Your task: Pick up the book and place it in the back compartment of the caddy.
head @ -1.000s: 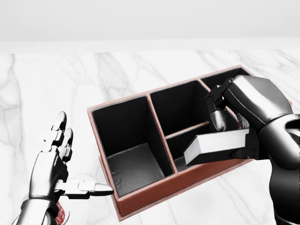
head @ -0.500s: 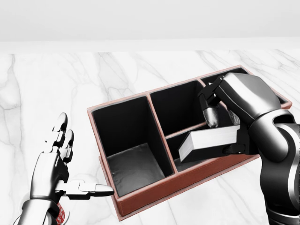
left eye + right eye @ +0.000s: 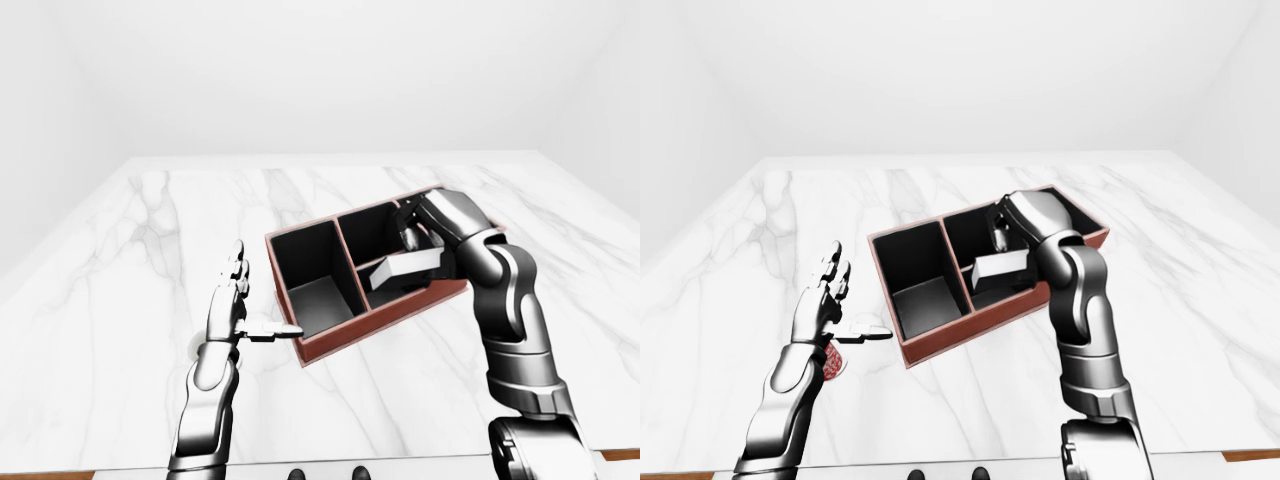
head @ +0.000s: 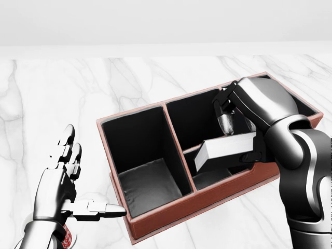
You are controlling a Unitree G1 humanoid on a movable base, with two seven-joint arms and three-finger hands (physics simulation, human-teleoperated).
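Note:
The red-brown caddy [image 4: 155, 220] with black compartments lies on the marble table, right of centre in the head view. My right hand [image 4: 239, 136] is shut on the book [image 4: 225, 147], a pale block of pages held tilted. The book hangs over the divider between the upper middle and the small lower middle compartment, its left end lowest. Its black cover shows below the pages, and its far end is hidden behind the hand. My left hand [image 4: 78, 181] stands open at the lower left, thumb pointing at the caddy's bottom-left corner, holding nothing.
A white marble table [image 3: 130, 260] reaches to a plain white wall. A small red and white object [image 3: 830, 365] lies under my left wrist. The large left compartment [image 4: 148, 181] of the caddy holds nothing. The table's near edge runs along the bottom of the eye views.
My right hand has carried the book leftward and upward in the head view, from above the caddy's bottom wall to over the inner divider. The left hand has stayed still.

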